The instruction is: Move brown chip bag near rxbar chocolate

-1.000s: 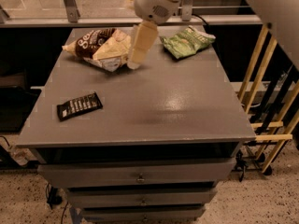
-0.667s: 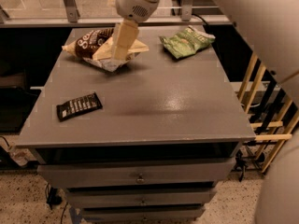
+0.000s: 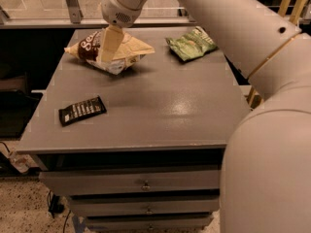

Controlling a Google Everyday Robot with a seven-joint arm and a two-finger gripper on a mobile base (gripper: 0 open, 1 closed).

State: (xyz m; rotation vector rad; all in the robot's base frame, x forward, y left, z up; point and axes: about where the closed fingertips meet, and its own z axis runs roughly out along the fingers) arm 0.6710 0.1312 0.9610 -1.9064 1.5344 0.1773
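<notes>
The brown chip bag (image 3: 124, 51) lies on its side at the far left of the grey cabinet top (image 3: 160, 101), dark-brown end to the left, pale side up. My gripper (image 3: 107, 47) hangs from the arm directly over the bag's middle, its pale finger reaching down onto the bag. The rxbar chocolate (image 3: 82, 110), a small black wrapper with white text, lies flat near the front left edge, well apart from the bag.
A smaller green chip bag (image 3: 191, 44) lies at the far right of the top. My arm fills the right side of the view. Drawers sit below the front edge. A wooden rack stands at the right.
My gripper has moved left across the far side of the top, from the bag's right end to over its middle. The bag and the bar have not moved.
</notes>
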